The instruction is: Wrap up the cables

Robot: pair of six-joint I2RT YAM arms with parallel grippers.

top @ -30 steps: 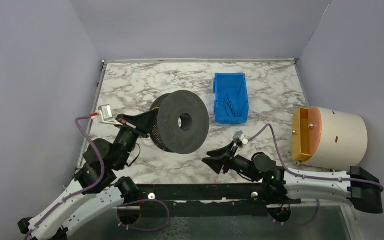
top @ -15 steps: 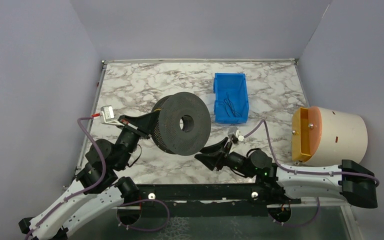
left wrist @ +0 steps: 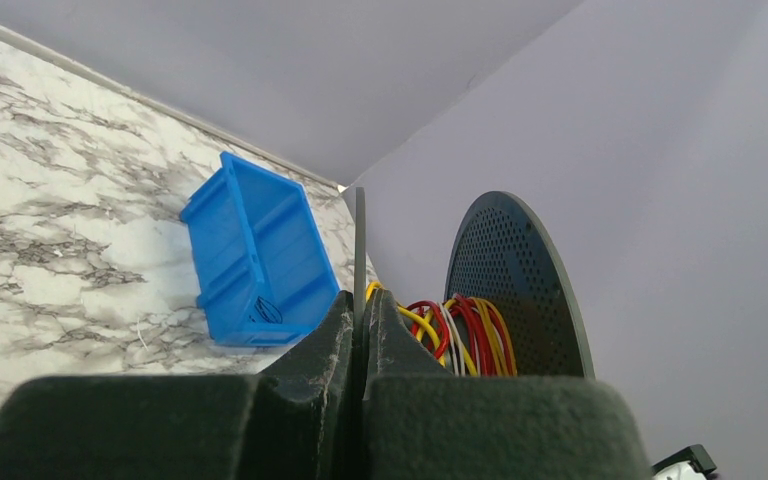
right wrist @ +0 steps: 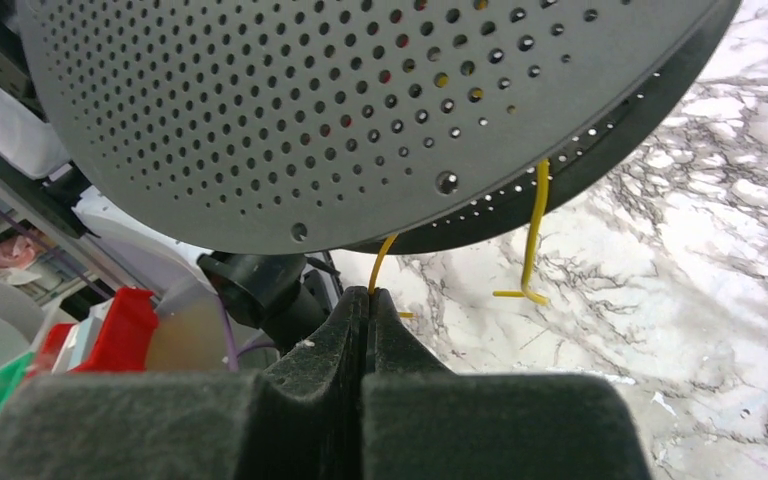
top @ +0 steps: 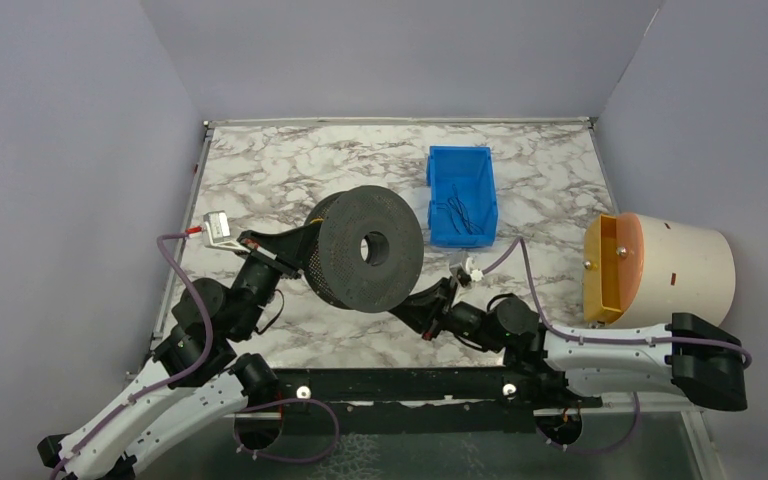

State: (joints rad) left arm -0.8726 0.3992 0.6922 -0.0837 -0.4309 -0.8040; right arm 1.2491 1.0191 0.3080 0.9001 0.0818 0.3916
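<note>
The marble-patterned table [top: 260, 170] was enclosed by grey walls [top: 390, 50] on three sides. A blue bin [top: 463, 238] stood near the far edge, right of centre, holding thin dark items [top: 463, 210] of undetermined type. A cream cylinder [top: 685, 270] with an orange open end lay on its side at the right edge.

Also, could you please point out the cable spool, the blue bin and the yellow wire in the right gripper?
Cable spool [top: 350, 265], top external view, on its perforated flange.
Blue bin [left wrist: 250, 255], left wrist view, on its ribbed outer wall.
Yellow wire [right wrist: 381, 262], right wrist view, on its curve below the flange.
</note>
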